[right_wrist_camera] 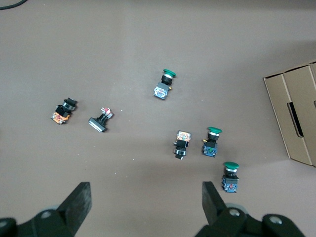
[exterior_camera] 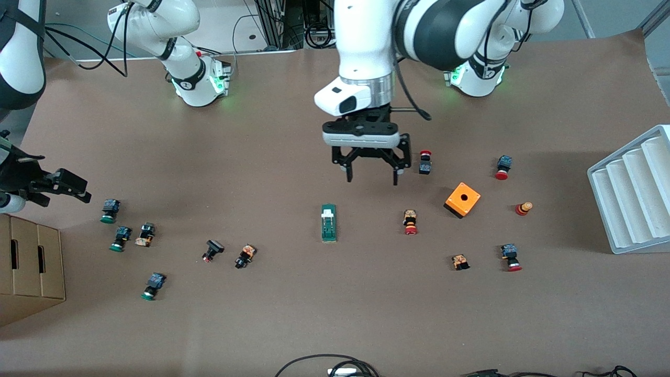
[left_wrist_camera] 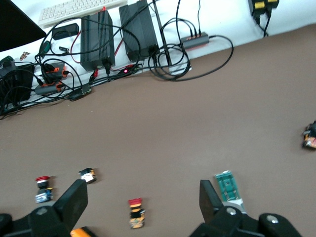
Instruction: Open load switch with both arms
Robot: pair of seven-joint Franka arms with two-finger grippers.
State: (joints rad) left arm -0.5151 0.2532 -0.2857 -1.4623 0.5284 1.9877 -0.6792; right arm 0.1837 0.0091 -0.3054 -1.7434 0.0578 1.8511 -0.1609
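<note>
Two white Franka arms hang over a brown table, and neither has anything in its grasp yet. The left gripper [exterior_camera: 372,174] hovers in the air with its jaws spread wide and empty, over bare tabletop just short of the load switch [exterior_camera: 328,222]. The right gripper [exterior_camera: 63,187] waits at the right arm's end of the table, jaws also apart, above a cluster of green-capped push buttons [right_wrist_camera: 213,141] and close to a cardboard box [exterior_camera: 29,269].

The load switch (a narrow dark-green block with a white lever piece) lies flat near the middle of the table, untouched and well apart from its neighbours. An orange box with a hole [exterior_camera: 462,199] sits toward the left arm's end, with red-capped push buttons [exterior_camera: 410,222] scattered around it.

This looks like the approach step. Next, I'd judge, the left gripper must come down over the switch body, while the right arm crosses over to work the lever.
</note>
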